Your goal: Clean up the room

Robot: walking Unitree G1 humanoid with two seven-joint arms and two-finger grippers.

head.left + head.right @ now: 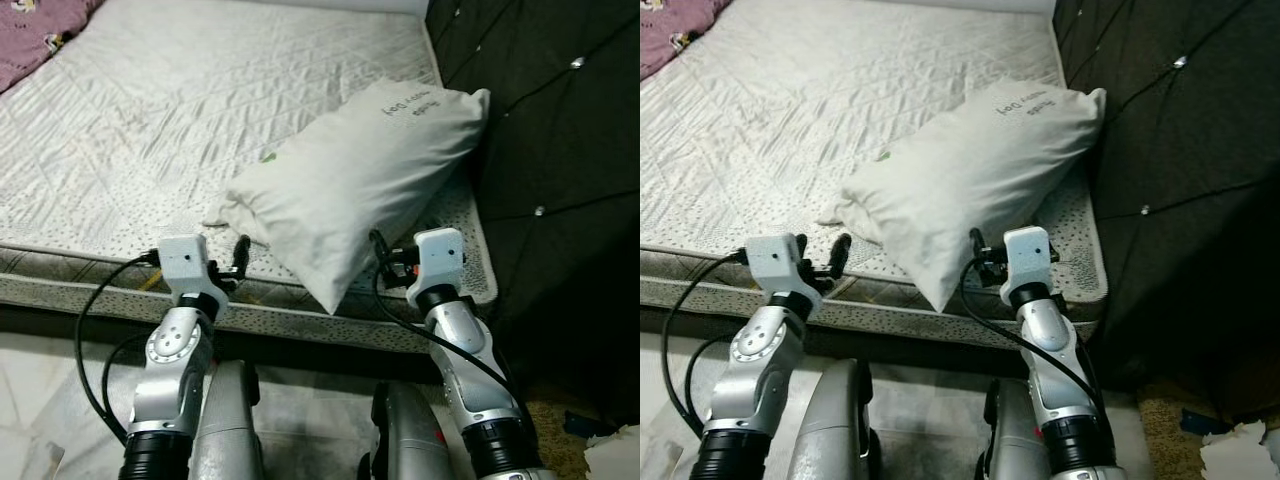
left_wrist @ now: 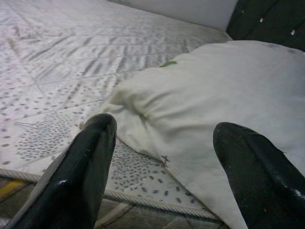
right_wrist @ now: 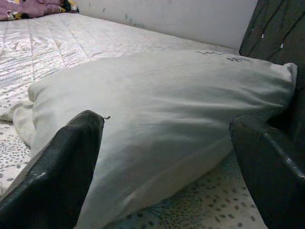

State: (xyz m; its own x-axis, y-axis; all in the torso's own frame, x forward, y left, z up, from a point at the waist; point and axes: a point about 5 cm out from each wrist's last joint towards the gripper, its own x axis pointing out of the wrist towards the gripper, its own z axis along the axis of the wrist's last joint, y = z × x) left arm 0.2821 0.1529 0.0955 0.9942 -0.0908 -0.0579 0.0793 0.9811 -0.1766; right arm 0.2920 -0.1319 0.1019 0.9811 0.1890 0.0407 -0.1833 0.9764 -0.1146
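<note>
A white pillow (image 1: 350, 185) lies tilted on the bare quilted mattress (image 1: 150, 120). Its far corner leans against the dark headboard, and its near corner hangs over the mattress's front edge. My left gripper (image 1: 235, 262) is open at that edge, just short of the pillow's near left corner; in the left wrist view that gripper (image 2: 165, 126) has the pillow corner (image 2: 200, 95) ahead, between its fingers. On the other side my right gripper (image 1: 388, 258) is open beside the pillow's near right flank. Seen from the right wrist, this gripper (image 3: 167, 119) frames the pillow (image 3: 157, 100), apart from it.
A tufted dark headboard (image 1: 560, 150) stands along the right of the bed. A purple blanket (image 1: 40, 35) lies bunched at the mattress's far left corner. Pale floor tiles (image 1: 40, 400) run below the bed edge, with white paper scraps (image 1: 612, 450) at the lower right.
</note>
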